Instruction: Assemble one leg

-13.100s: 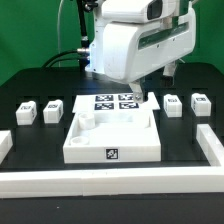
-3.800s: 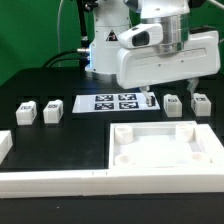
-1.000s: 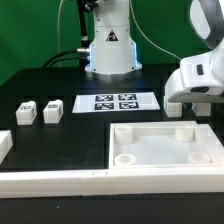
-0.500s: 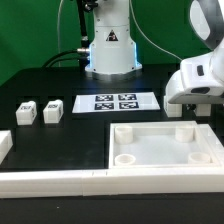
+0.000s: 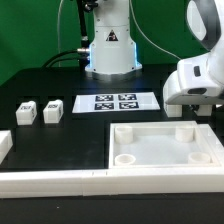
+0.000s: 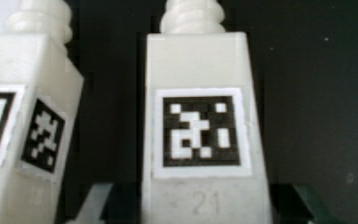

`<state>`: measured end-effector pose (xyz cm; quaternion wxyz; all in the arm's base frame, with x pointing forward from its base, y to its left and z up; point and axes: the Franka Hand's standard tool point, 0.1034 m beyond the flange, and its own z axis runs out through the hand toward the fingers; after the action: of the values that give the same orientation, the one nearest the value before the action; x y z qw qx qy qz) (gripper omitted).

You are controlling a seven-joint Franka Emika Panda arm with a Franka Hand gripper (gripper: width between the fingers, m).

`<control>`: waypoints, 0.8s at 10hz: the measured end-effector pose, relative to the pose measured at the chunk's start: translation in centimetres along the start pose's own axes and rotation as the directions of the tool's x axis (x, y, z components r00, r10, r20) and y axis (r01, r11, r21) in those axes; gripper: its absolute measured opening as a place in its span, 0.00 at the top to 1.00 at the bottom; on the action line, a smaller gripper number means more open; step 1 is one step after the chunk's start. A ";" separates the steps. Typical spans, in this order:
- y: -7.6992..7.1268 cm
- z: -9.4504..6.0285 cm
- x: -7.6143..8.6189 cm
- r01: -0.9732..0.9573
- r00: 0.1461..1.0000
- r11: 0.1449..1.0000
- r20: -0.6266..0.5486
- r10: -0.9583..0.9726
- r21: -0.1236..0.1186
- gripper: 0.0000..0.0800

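In the wrist view a white leg [image 6: 197,110] with a black-and-white tag and a knobbed end stands between my two dark fingers [image 6: 105,200]. My gripper [image 6: 199,202] is closed on it. A second leg [image 6: 19,120] stands right beside it. In the exterior view the arm's white hand [image 5: 195,85] hangs low at the right and hides the fingers and the tops of both these legs. Two more legs [image 5: 27,110] [image 5: 52,110] stand at the exterior view's left.
The large white tray [image 5: 140,150] with round corner sockets lies at the front right, just in front of the hand. The marker board [image 5: 118,102] lies at the back middle. A white wall [image 5: 60,182] runs along the front, with a white block [image 5: 4,145] at the left.
The tray went from the middle to the front right. The hand then left it and went down over the right-hand legs. It has hardly moved in the last second.
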<state>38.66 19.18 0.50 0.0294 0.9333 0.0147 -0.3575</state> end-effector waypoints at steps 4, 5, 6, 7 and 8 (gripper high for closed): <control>0.7 -1.2 -0.6 0.005 1.000 1.000 0.005 -0.005 0.003 0.64; 1.2 -2.0 -1.2 0.011 1.000 1.000 0.019 -0.011 0.002 0.64; 1.9 -3.2 -2.2 0.020 0.999 1.000 0.038 -0.020 0.001 0.63; 3.0 -5.0 -2.9 0.038 0.999 0.999 0.038 -0.038 0.006 0.63; 4.3 -7.2 -3.4 0.048 0.999 0.999 0.013 -0.048 0.020 0.63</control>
<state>41.13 15.32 8.27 0.0119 0.9305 0.0335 -0.3644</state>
